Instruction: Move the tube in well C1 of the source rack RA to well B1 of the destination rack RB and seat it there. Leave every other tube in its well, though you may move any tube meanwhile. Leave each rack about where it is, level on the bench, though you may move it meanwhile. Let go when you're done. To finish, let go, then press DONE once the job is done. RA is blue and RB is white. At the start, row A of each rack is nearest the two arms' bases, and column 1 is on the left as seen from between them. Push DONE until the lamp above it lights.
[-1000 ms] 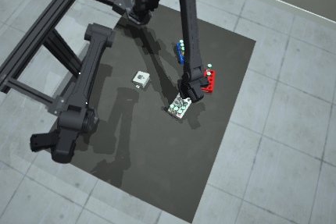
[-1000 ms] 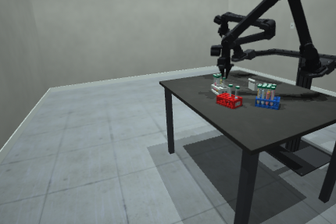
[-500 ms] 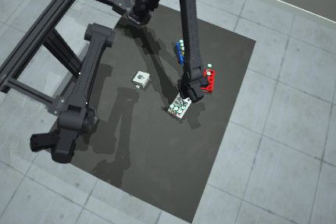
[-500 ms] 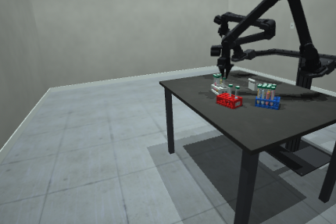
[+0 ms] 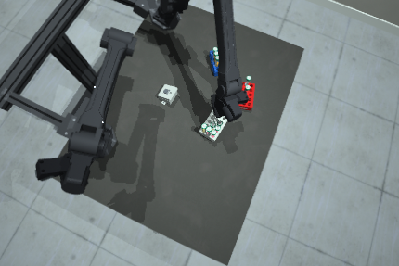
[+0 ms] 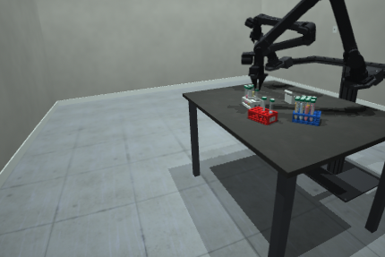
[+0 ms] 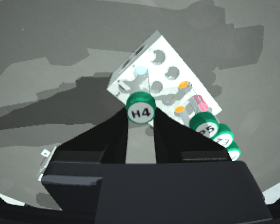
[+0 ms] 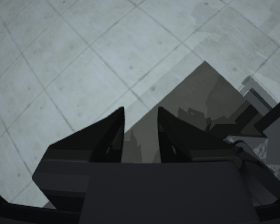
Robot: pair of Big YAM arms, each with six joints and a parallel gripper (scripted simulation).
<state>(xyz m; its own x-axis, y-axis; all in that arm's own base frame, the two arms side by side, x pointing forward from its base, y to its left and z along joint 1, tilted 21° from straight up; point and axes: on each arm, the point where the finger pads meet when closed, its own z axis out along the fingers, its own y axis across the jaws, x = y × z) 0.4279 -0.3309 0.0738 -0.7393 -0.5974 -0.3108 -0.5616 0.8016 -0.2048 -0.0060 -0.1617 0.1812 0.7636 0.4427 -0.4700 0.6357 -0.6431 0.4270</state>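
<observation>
My left gripper (image 5: pixel 219 119) (image 6: pixel 257 83) (image 7: pixel 140 113) is shut on a green-capped tube marked H4 (image 7: pixel 140 111). It holds the tube upright over one end of the white rack RB (image 5: pixel 205 133) (image 6: pixel 247 104) (image 7: pixel 165 47). I cannot tell how deep the tube sits in a well. Other green-capped tubes (image 7: pixel 206 129) stand at the rack's other end. The blue rack RA (image 5: pixel 213 64) (image 6: pixel 308 119) stands behind with several tubes. My right gripper (image 5: pixel 44 170) (image 8: pixel 141 113) is open and empty, hanging off the table's edge over the floor.
A red rack (image 5: pixel 249 96) (image 6: pixel 262 115) with two tubes stands right beside the left gripper. The white DONE button box (image 5: pixel 167 94) (image 6: pixel 288 96) sits toward the arms' bases. The arms' frame stands behind the table.
</observation>
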